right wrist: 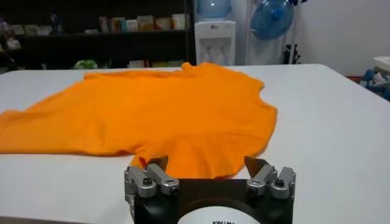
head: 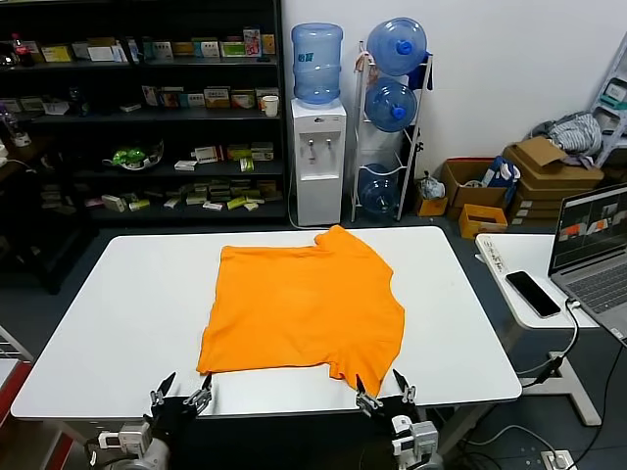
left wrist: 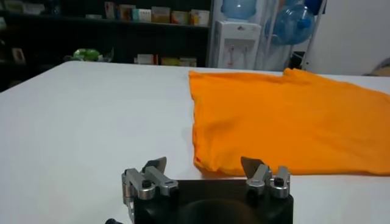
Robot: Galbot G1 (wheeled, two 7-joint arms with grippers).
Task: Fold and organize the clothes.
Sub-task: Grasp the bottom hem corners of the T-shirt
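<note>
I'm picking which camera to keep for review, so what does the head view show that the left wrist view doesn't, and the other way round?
Only the head view shows the right gripper, open at the table's near edge, plus the laptop and phone on the side table. Only the left wrist view shows the left gripper up close, open just short of the shirt's near corner. Both show the orange T-shirt lying flat on the white table, and the water dispenser behind.

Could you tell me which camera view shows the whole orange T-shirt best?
The head view: the orange T-shirt lies there complete, flat on the white table. The left wrist view shows only its left part, the rest cut off; the right wrist view shows most of it, low and foreshortened.
</note>
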